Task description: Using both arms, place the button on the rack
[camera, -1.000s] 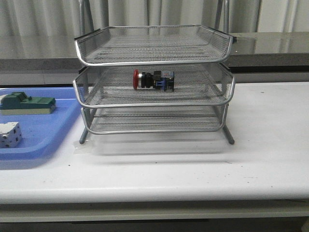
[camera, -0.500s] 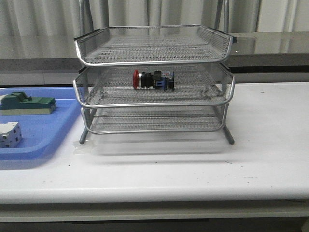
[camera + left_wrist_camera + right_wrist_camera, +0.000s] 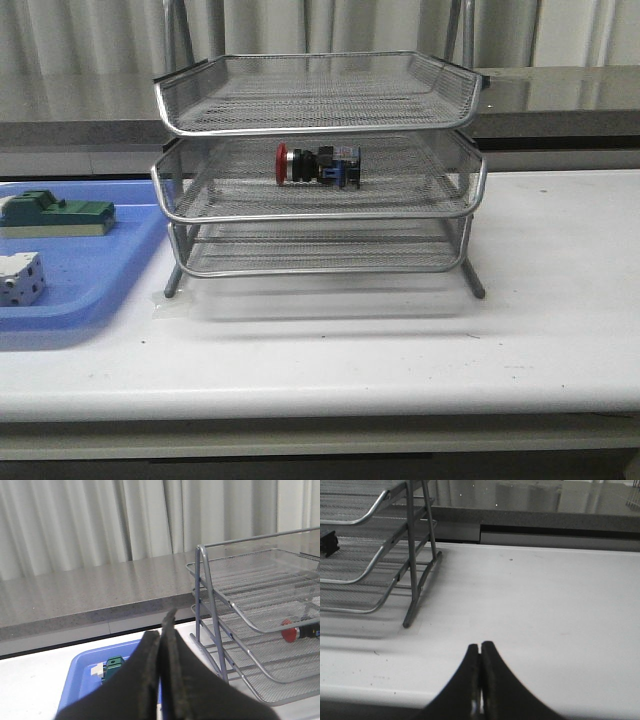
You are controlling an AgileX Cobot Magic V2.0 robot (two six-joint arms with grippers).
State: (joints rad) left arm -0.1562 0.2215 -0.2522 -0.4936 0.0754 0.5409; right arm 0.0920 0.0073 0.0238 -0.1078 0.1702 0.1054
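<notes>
Nearest the cameras are the two grippers, each seen only from its own wrist: the left gripper (image 3: 160,630) has its black fingers pressed together with nothing between them, and the right gripper (image 3: 480,652) is likewise closed on nothing, above bare white table (image 3: 540,300). Neither touches anything, and both are well apart from the button (image 3: 318,165). Beyond them stands the rack (image 3: 320,215), a three-tier silver wire-mesh tray on metal legs resting on the table. The button lies on its side in the rack's middle tier — red cap toward the rack's left, blue-black contact block toward its right — roughly at the centre of the mesh floor. From the left wrist the red cap shows through the rack's wires; from the right wrist only a dark end of it appears at the picture's edge. The top and bottom tiers hold nothing. Left of the rack, just beside its leg, sits a blue tray (image 3: 90,300) holding a green block (image 3: 58,215) and a white cube (image 3: 20,278).
</notes>
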